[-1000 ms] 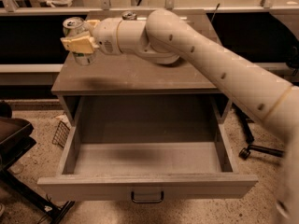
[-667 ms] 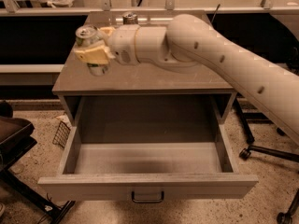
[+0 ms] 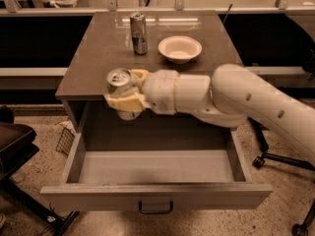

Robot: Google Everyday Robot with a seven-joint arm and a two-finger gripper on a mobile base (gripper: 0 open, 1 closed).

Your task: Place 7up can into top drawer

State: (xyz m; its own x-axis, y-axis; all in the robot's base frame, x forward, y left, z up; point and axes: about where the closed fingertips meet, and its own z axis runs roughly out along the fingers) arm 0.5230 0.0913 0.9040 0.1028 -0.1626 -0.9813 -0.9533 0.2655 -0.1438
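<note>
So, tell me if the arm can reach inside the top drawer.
Probably yes: the tool, gripping the 7up can, hangs above the back-left of the open top drawer, nothing visibly between.

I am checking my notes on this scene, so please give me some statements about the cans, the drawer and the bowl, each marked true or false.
1. The gripper grips the 7up can. True.
2. The 7up can rests on the drawer floor. False: it is held up, at the tabletop's front edge.
3. The top drawer is shut. False: it is pulled open.
4. A bowl stands to the right of the slim can. True.
5. The slim can lies on its side. False: it stands upright.
</note>
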